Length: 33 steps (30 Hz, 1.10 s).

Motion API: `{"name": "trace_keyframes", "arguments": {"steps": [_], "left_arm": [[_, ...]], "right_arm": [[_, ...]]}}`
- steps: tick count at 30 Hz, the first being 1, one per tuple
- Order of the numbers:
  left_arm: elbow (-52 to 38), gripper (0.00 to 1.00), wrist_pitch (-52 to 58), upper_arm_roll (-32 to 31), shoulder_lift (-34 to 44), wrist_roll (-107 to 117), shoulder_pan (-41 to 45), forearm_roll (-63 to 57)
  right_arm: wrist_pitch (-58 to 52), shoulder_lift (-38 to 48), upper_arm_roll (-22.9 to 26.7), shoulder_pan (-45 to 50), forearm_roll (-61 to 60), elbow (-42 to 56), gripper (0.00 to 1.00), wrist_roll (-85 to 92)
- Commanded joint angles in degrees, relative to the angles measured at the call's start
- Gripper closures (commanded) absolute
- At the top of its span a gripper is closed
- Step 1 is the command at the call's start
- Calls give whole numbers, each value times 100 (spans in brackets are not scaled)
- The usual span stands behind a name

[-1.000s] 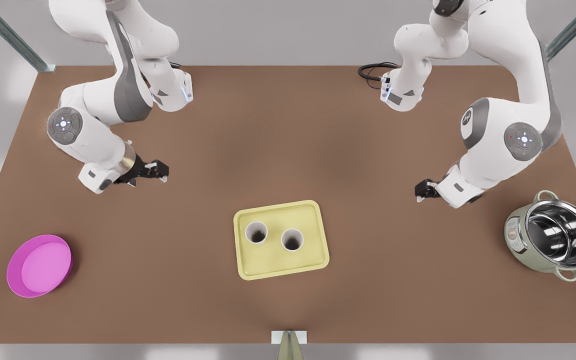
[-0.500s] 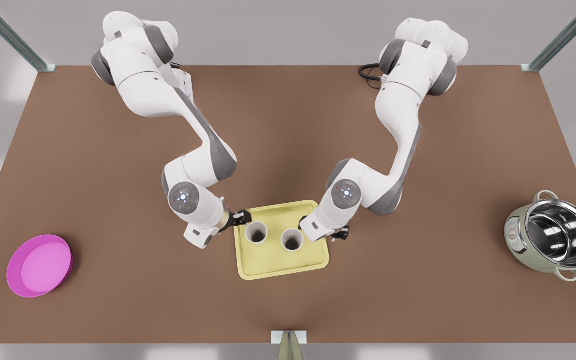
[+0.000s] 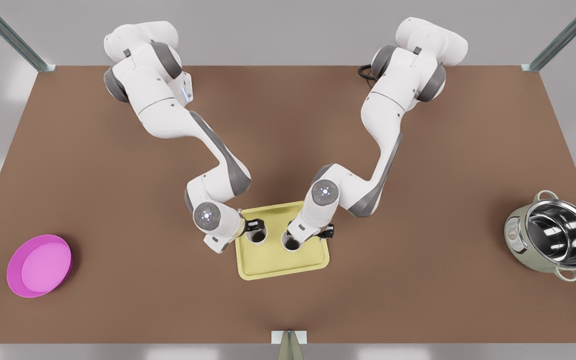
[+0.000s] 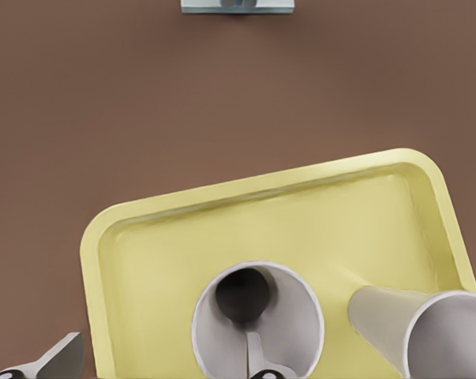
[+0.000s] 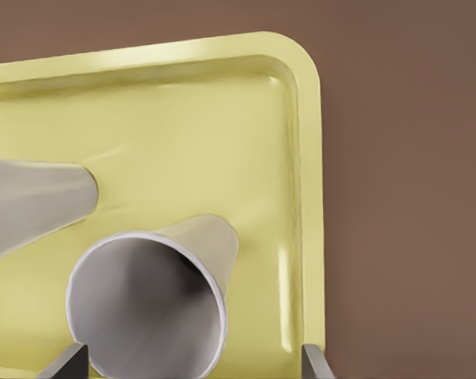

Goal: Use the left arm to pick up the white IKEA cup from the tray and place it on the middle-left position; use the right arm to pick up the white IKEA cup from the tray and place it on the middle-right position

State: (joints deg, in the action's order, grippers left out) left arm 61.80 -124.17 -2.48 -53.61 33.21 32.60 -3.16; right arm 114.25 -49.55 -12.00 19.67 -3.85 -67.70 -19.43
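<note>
Two white cups (image 3: 257, 235) (image 3: 291, 242), one yellow tray (image 3: 282, 262), one pink bowl (image 3: 39, 265), one steel pot (image 3: 552, 238), two white arms (image 3: 183, 130) (image 3: 383, 130), all counted on one brown table (image 3: 418, 300).

- Brown tabletop (image 3: 288, 125), plain and matte; darker soft shading toward its middle.
- Pale grey wall (image 3: 278, 35) beyond the tabletop's far edge.
- Metal frame struts at both far corners of the tabletop: one (image 3: 10, 35) on the front view's left, one (image 3: 563, 35) on its right, each running diagonally.
- Small grey bracket (image 3: 289, 338) at the middle of the tabletop's near edge.
- Black cable (image 3: 370, 71) coiled at the far edge.
</note>
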Motion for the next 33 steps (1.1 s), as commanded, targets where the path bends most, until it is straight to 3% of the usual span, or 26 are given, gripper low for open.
{"name": "trace_keyframes", "arguments": {"steps": [1, 9, 11, 13, 14, 17, 21, 22, 23, 24, 25, 26, 28, 30, 33], "left_arm": [[-1, 0, -143, -7, -106, 1012, 1, -9], [-10, 0, -195, -121, -449, 976, 9, 87], [-54, 11, -195, -165, -431, 1020, 9, 167], [-89, 33, -256, -156, -422, 1012, 1, 307], [-89, 39, -371, -156, -431, 1029, -8, 334], [-89, 51, -494, -156, -440, 1108, -17, 465], [-80, 55, -477, -156, -396, 1117, -70, 474], [-89, 55, -441, -156, -361, 1108, -105, 465], [-89, 55, -397, -156, -326, 1099, -149, 474], [-89, 57, -389, -165, -299, 1099, -166, 474], [-89, 71, -389, -165, -282, 1099, -193, 544], [-89, 90, -389, -156, -264, 1108, -210, 676], [-89, 91, -397, -156, -229, 1126, -228, 773], [-89, 99, -397, -147, -211, 1152, -237, 826], [-80, 98, 191, -147, 184, 1064, -658, 799]], "right_arm": [[53, -19, 5, -7, 7, 38, 0, -457], [273, -72, 31, -16, -2, 134, 0, -474], [291, -142, 31, -16, 7, 134, 0, -457], [493, -221, 40, -16, 33, 134, 0, -430], [493, -230, 40, -16, 33, 126, 0, -386], [493, -283, 40, -16, 33, 82, 0, -378], [484, -406, 22, -7, 24, 82, 6, -386], [475, -406, 13, -7, -2, 73, 15, -413], [405, -406, -13, -7, -37, 73, 32, -431], [378, -406, -74, -16, -37, 82, 38, -439], [282, -397, -101, -33, -441, 82, 52, -492], [220, -388, -101, -33, -547, 91, 60, -492], [194, -388, -101, -42, -556, 91, 77, -474], [97, -388, -101, -51, -556, 91, 90, -448], [-131, -318, -101, -60, -547, 126, 96, -439]]}}
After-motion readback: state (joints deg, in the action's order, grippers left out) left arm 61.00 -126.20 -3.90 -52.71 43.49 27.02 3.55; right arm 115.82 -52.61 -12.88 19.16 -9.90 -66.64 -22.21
